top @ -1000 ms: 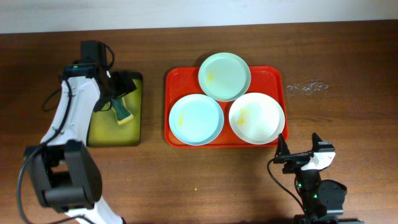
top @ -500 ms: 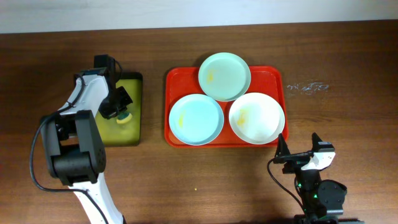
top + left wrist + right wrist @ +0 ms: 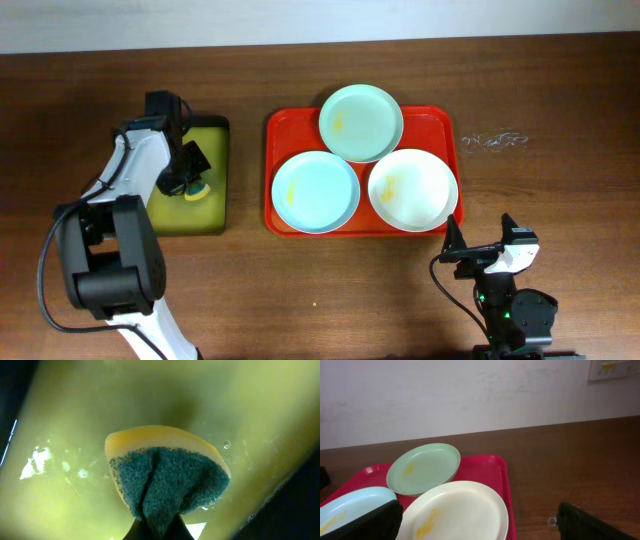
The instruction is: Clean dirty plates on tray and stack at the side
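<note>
Folded blue-green-faced sponge (image 3: 167, 472), pinched by tool (image 3: 156, 532), wet yellowish tray (image 3: 75, 415)

Robot lab: wooden table (image 3: 560, 100), plain wall (image 3: 470, 395)

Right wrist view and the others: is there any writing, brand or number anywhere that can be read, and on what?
Nothing can be read.
Yellow label on the wall fitting, right wrist view: too blurred to read.
Whitish marks on the table, overhead: no letters to make out.
Plates, tray, sponge: no writing shows.
</note>
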Motion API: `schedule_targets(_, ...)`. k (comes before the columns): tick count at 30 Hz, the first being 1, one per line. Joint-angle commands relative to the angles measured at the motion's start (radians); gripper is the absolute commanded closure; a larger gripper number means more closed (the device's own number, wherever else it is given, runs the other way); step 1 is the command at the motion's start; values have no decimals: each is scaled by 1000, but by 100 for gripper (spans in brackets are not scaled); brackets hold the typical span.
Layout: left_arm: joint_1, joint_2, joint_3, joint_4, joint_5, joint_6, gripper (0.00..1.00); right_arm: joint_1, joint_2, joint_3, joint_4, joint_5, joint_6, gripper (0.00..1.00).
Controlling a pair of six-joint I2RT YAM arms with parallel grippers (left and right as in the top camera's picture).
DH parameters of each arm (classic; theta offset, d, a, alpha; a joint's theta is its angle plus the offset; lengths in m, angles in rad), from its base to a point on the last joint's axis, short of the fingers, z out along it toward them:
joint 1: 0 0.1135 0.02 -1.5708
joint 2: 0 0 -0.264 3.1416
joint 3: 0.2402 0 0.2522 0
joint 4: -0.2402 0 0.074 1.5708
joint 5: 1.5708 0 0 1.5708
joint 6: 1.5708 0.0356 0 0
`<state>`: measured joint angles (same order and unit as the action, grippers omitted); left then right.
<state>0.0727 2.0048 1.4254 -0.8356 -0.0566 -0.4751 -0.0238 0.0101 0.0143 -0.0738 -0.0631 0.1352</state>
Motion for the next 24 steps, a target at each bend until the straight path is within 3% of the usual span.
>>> schedule_targets(1,5,-43,76,-47,4,21,100,-4,-6,-9,0,12,1,1)
schedule_targets(5,-14,-177,170,-135,55,51,100,-4,-6,-9,0,12,1,1)
schedule_targets(10,-47,-61,31,1,-16,50,100,-4,-6,-9,0,12,0,1)
schedule_targets(14,-26,-156,132,-107,-8,50,100,-3,-6,-9,0,12,1,1)
schedule_targets(16,-44,-245,151,-134,95,51,100,-3,-6,-9,0,12,1,1)
schedule_targets(17,-81,-296,150,-145,257,62,100,-4,-6,-9,0,12,1,1)
schedule_targets(19,-221,-297,130,-160,358,88,100,-3,-6,-9,0,12,0,1)
schedule_targets(24,-536,-117,21,-29,220,8,100,-3,-6,-9,0,12,1,1)
